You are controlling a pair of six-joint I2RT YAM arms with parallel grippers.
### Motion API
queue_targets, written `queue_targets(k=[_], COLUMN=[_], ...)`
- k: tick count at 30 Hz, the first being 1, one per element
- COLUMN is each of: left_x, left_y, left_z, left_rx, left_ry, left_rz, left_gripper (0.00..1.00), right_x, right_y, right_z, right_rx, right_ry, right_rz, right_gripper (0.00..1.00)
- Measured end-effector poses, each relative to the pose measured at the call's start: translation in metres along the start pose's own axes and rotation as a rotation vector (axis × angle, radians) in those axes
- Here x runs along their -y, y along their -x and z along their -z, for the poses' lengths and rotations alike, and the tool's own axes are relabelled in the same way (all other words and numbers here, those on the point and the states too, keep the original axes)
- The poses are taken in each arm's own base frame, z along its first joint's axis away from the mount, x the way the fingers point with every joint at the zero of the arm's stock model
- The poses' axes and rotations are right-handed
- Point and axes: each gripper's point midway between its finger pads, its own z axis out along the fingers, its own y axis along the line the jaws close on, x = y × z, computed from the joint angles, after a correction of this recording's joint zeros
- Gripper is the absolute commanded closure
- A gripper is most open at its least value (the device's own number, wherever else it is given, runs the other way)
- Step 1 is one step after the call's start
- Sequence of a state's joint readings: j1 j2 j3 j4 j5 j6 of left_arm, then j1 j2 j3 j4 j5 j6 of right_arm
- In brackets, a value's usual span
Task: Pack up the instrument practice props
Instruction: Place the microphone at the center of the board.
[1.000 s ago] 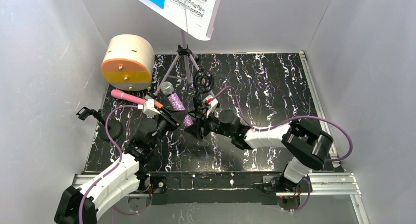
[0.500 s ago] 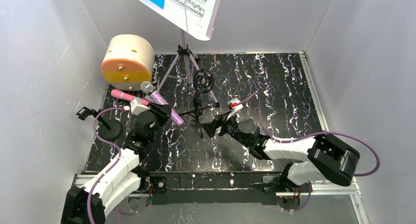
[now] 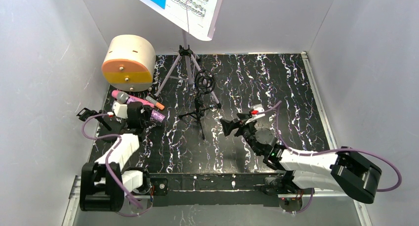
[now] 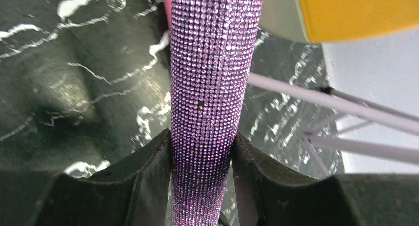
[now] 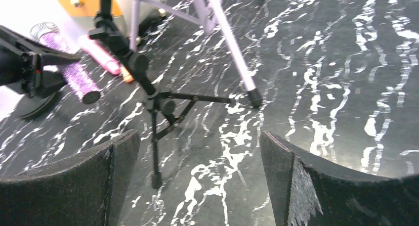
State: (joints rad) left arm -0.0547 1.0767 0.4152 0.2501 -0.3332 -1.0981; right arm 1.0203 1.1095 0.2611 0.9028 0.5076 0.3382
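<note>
Purple glitter mic (image 4: 210, 87) is being pinched by the left gripper (image 4: 201, 142) near the table's (image 3: 296, 87) left edge, its long axis pointing from the wrist toward the yellow-faced round case (image 3: 127, 63) in the far-left corner. Left arm (image 3: 121, 149) is sitting folded close by that case, while the right gripper (image 5: 197, 139) is hovering spread wide mid-table, facing the black tripod (image 5: 155, 100)
</note>
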Motion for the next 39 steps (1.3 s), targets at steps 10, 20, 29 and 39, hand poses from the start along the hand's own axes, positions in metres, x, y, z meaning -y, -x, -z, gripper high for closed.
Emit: queue_targets(k=[10,20,29,39], left_x=[-0.042,-0.050,-0.053,-0.033], left_y=[0.016,0.047,0.050,0.053], left_z=[-0.051,-0.073,-0.083,-0.084], left_rx=[-0.001,0.066,0.057,0.052], left_ry=[0.211,0.263,0.267,0.180], left_rz=[0.033,0.063,0.040,0.055], left_gripper=[0.99,0.80,0.64,0.44], right_x=[0.034,0.042,0.043,0.044], right_y=[0.016,0.025,0.028,0.026], right_z=[0.016,0.020,0.021,0.020], right_rx=[0.088,0.120,0.129,0.123], right_ry=[-0.125,-0.164,-0.173,-0.174], right_rz=[0.057,0.069,0.068,0.071], right_gripper=[0.01,0.01,0.01,0.01])
